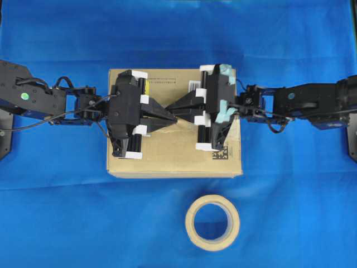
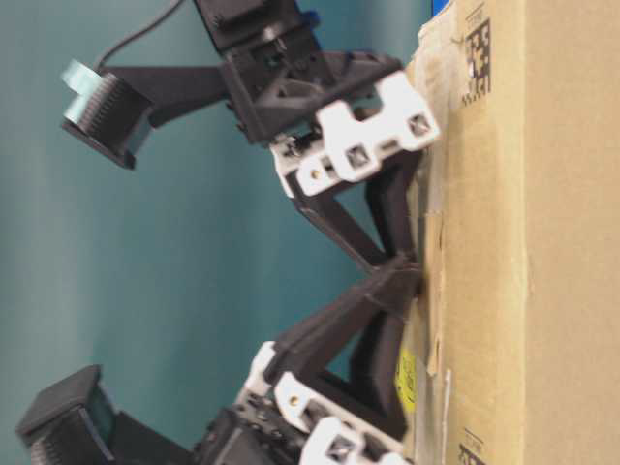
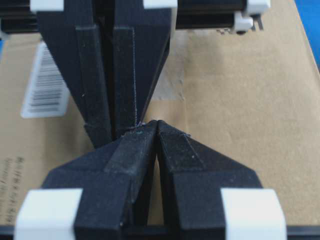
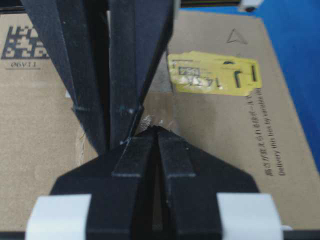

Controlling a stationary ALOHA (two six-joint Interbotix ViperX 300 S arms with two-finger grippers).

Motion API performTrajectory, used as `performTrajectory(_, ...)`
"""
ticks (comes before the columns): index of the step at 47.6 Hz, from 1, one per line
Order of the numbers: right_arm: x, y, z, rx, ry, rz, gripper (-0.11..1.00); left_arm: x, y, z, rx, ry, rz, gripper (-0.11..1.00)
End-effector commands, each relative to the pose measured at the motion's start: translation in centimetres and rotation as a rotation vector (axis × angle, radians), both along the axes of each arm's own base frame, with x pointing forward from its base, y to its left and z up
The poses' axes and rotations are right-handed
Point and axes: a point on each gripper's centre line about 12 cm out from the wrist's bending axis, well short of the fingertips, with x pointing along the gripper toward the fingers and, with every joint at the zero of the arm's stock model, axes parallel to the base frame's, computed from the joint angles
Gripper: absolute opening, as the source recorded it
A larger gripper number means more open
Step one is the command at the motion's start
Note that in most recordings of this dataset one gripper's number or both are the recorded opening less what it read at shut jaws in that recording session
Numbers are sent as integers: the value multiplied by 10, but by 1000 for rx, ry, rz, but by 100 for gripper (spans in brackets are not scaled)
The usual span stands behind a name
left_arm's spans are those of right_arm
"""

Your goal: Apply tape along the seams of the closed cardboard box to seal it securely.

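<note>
- Wrist views, left and right: my left gripper [image 3: 156, 125] and right gripper [image 4: 157, 129] meet tip to tip over the middle of the cardboard box [image 1: 173, 159], both pairs of jaws closed; I cannot make out anything pinched in either.
- Under the tips: a glossy patch, likely the tape [image 4: 162, 112], lies directly beneath, equally near both arms.
- Table-level view: both tips look pressed to the box top.
- Overhead: the seams [image 1: 187, 125] run left-right, in line with both arms; my guess is each tip strokes outward along it.
- Farther off: tape roll [image 1: 212, 222], on the blue cloth [image 1: 56, 212] beside the box.
</note>
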Motion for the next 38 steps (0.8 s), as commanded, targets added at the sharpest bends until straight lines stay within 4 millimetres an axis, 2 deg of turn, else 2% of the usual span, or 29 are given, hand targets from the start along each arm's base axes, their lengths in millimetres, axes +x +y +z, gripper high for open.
performTrajectory(1,8,7,9,3,-34,14,0,4,1,3,2,-24,2,1)
performTrajectory(12,8,13,-9,14,7,23,0,-3,1,-21,0,25,4,1)
performTrajectory(25,5,31,-15,20,27,62,0,-20,1,-31,-35,41,21,1)
performTrajectory(38,-11,35,-21,45,53,50,0,-41,-2,-40,-69,74,31,1)
